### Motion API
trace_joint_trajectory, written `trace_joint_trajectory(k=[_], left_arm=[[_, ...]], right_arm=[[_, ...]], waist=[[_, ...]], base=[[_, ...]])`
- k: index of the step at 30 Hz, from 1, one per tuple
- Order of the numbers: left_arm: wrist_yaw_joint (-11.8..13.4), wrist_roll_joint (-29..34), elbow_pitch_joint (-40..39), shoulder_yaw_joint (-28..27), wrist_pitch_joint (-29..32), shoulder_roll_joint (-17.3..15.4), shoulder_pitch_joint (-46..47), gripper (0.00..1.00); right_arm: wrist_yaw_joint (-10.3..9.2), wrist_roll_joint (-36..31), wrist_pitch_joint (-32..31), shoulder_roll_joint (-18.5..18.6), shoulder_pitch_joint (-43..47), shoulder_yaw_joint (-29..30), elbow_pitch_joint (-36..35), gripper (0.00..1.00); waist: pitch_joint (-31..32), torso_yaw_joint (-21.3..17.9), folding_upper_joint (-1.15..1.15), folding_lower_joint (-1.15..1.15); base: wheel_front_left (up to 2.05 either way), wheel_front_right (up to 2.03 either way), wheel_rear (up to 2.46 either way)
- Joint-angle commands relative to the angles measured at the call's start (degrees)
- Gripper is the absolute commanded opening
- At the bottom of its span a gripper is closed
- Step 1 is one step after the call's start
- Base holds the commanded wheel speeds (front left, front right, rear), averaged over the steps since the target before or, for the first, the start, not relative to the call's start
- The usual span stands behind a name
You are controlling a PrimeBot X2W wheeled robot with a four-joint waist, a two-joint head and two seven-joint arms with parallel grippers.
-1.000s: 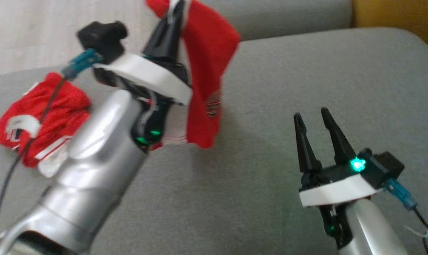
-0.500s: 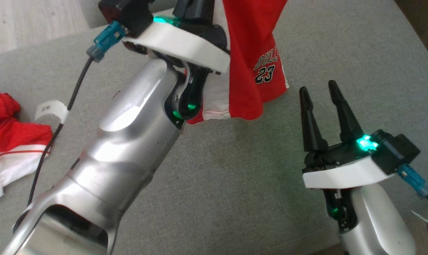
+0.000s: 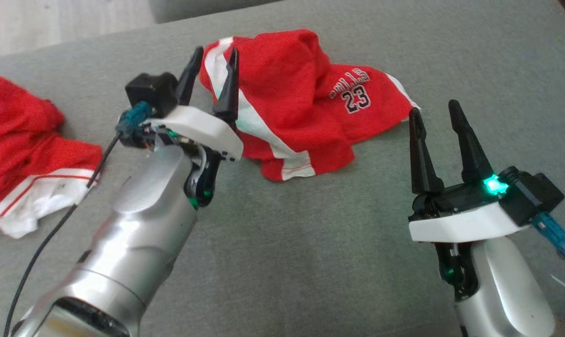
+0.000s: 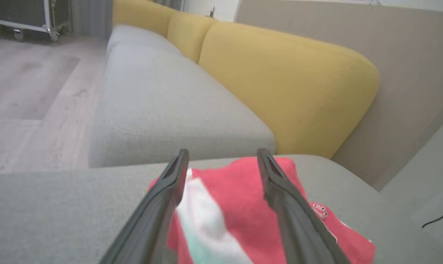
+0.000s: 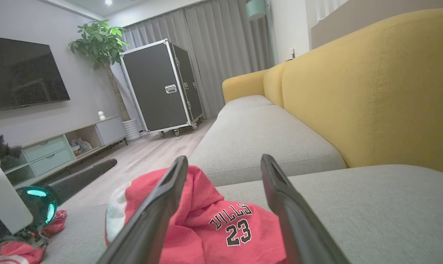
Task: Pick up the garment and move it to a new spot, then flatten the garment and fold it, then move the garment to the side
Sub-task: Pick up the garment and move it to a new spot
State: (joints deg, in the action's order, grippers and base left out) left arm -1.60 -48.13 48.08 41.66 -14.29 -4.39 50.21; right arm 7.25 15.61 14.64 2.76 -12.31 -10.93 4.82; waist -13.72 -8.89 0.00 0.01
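A red garment point(image 3: 292, 98) with white side stripes and "BULLS 23" print lies crumpled on the grey couch cushion point(image 3: 287, 243). My left gripper point(image 3: 215, 51) stands open at the garment's left edge, fingers apart and holding nothing. In the left wrist view the garment point(image 4: 243, 205) lies low between and beyond the fingers point(image 4: 170, 183) of the left gripper point(image 4: 223, 152). My right gripper point(image 3: 433, 108) is open too, just right of the garment's printed corner and apart from it. The right wrist view shows the garment point(image 5: 221, 223) ahead of the open right gripper point(image 5: 224, 158).
A second red and white garment point(image 3: 20, 140) lies bunched at the cushion's left edge. Yellow couch backs point(image 5: 372, 91) rise behind the cushions. Wooden floor point(image 4: 23, 84), a black wheeled case point(image 5: 163, 88) and a TV cabinet point(image 5: 60, 146) stand beyond the couch.
The left gripper held the garment hanging in the air; it has since lowered, opened and let go, and the garment now lies on the cushion. The head camera has shifted as well.
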Motion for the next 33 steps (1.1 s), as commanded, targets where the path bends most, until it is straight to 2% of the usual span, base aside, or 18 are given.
trace_joint_trajectory(k=[1,6,13,14,17,20,25,29,33], left_arm=[[-0.3,1.4,-2.4,-2.5,-0.7,-1.4,2.3,1.0],[-0.5,9.7,-9.0,-8.6,-0.7,-3.8,-1.5,1.0],[-1.3,18.6,-18.2,-14.7,-0.7,-8.1,-12.9,1.0],[-0.6,21.7,-20.6,-15.6,-0.7,-9.7,-17.1,1.0],[0.7,23.7,-23.9,-17.8,-0.7,-10.3,-24.5,1.0],[1.5,25.1,-26.9,-20.1,-0.7,-9.7,-31.2,1.0],[2.2,26.7,-31.6,-24.5,-0.7,-6.6,-39.0,1.0],[1.5,28.7,-34.0,-26.7,-0.7,-4.3,-41.3,1.0],[-0.2,31.3,-34.6,-27.8,-0.7,-3.3,-41.1,1.0]], right_arm=[[0.24,-0.5,0.4,0.1,-0.9,-0.9,-1.5,1.0],[0.24,-1.8,0.4,0.1,0.5,0.2,-0.3,1.0],[0.24,-3.2,0.4,0.1,3.1,1.7,1.3,1.0],[0.24,-3.5,0.4,0.1,4.0,1.8,1.8,1.0],[0.24,-3.7,0.4,0.1,5.2,1.7,2.4,1.0],[0.24,-3.7,0.4,0.1,6.4,1.8,3.0,1.0],[0.24,-4.2,0.4,0.1,7.5,1.7,3.9,1.0],[0.24,-4.3,0.4,0.1,7.7,2.2,4.0,1.0],[0.24,-4.8,0.4,0.1,7.2,2.1,4.2,1.0]], waist=[[1.3,1.5,0.0,-0.01],[4.3,5.2,0.0,-0.01],[9.2,10.3,0.0,-0.01],[10.4,11.5,0.0,-0.01],[11.6,12.9,0.0,-0.01],[12.6,13.8,0.0,-0.01],[13.4,14.5,0.0,-0.01],[13.4,15.0,0.0,-0.01],[12.6,15.5,0.0,-0.01]], base=[[0.0,0.0,0.0],[0.0,0.0,0.0],[0.0,0.0,0.0],[0.0,0.0,0.0],[0.0,0.0,0.0],[0.0,0.0,0.0],[0.0,0.0,0.0],[0.0,0.0,0.0],[0.0,0.0,0.0]])
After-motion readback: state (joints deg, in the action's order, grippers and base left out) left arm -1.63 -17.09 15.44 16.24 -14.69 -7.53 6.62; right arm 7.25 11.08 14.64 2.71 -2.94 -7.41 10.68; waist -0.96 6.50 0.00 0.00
